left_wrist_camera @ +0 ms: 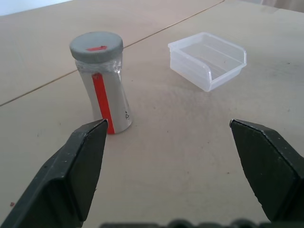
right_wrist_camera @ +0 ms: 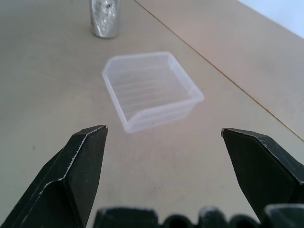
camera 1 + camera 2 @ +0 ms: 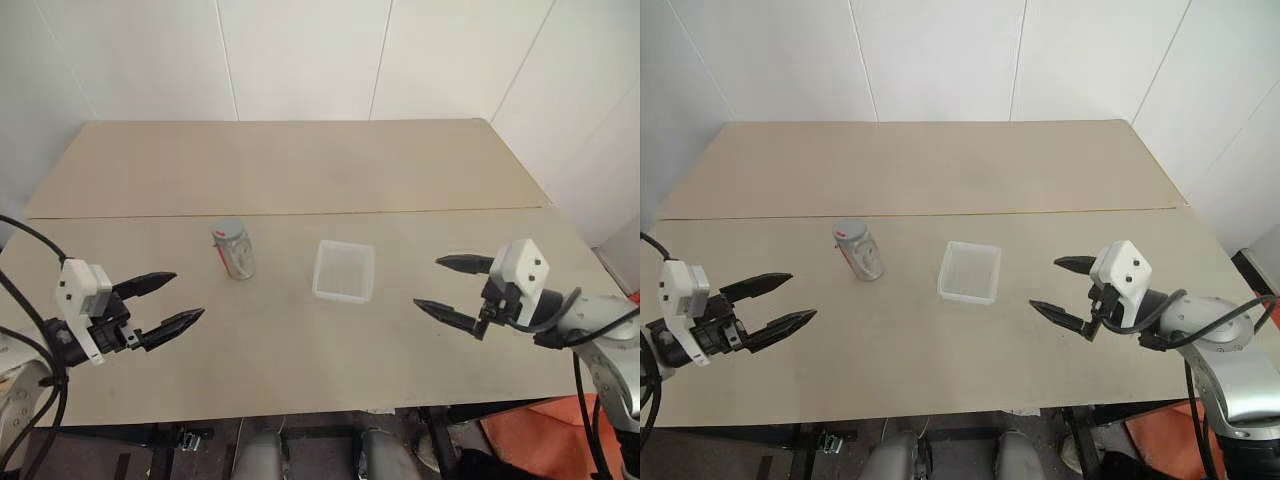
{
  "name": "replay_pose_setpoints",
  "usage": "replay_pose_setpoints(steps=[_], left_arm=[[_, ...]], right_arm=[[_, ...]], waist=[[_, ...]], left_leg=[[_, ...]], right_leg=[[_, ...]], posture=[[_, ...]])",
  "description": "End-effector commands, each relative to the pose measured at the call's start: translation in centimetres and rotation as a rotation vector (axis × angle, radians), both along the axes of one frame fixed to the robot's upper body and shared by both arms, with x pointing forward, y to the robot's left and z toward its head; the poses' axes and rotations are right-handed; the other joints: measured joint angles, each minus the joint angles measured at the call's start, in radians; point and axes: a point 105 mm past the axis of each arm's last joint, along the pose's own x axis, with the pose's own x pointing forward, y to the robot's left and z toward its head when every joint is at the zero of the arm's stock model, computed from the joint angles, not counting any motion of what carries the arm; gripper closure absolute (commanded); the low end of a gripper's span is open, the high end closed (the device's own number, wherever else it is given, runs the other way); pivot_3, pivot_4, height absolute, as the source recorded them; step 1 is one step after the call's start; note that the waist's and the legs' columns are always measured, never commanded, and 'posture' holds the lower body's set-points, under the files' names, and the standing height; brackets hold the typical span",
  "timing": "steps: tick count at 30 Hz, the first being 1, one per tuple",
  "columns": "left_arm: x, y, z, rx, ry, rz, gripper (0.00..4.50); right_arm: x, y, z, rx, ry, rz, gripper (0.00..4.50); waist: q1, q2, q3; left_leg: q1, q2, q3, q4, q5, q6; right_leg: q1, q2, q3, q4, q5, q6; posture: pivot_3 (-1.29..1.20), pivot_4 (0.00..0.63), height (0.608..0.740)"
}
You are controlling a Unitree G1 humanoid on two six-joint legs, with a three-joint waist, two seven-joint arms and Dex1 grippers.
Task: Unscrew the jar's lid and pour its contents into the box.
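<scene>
Left eye view: jar (image 3: 233, 249) with lid (image 3: 227, 229) stands left of box (image 3: 343, 270).
Left gripper (image 3: 172, 300): wide, empty.
Right gripper (image 3: 440, 285): wide, empty.

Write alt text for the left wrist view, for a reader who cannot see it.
A silvery jar with a red stripe stands upright on a tan table, its grey lid on. An empty translucent box sits apart from it. The left gripper is open, holding nothing.
</scene>
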Motion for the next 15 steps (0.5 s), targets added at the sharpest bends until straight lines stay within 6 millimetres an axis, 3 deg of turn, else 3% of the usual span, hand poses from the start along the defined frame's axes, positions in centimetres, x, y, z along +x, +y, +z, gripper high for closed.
replay_pose_setpoints(steps=[1,11,15], left_arm=[[0.2,0.1,1.0,0.017,-0.036,-0.013,0.03],[1.0,0.4,0.5,-0.010,-0.071,0.064,0.03],[2.9,-0.3,0.2,-0.047,-0.102,0.107,0.03]], right_arm=[[-0.1,0.3,1.6,0.006,-0.062,0.011,0.00],[0.2,1.9,3.0,0.000,-0.115,0.077,0.00],[0.5,2.8,3.3,-0.015,-0.102,0.107,0.00]], waist=[[0.000,0.000,0.000],[-0.002,0.000,0.000],[0.003,0.000,0.000]], left_leg=[[0.000,0.000,0.000,0.000,0.000,0.000],[0.000,0.000,0.000,0.000,0.000,0.000],[0.000,-0.001,0.000,0.000,0.000,0.000]], right_leg=[[0.000,0.000,0.000,0.000,0.000,0.000],[0.000,0.000,0.000,0.000,0.000,0.000],[0.000,0.000,0.000,0.000,0.000,0.000]], posture=[[0.00,0.150,0.740],[0.00,0.150,0.740],[0.00,0.150,0.740]])
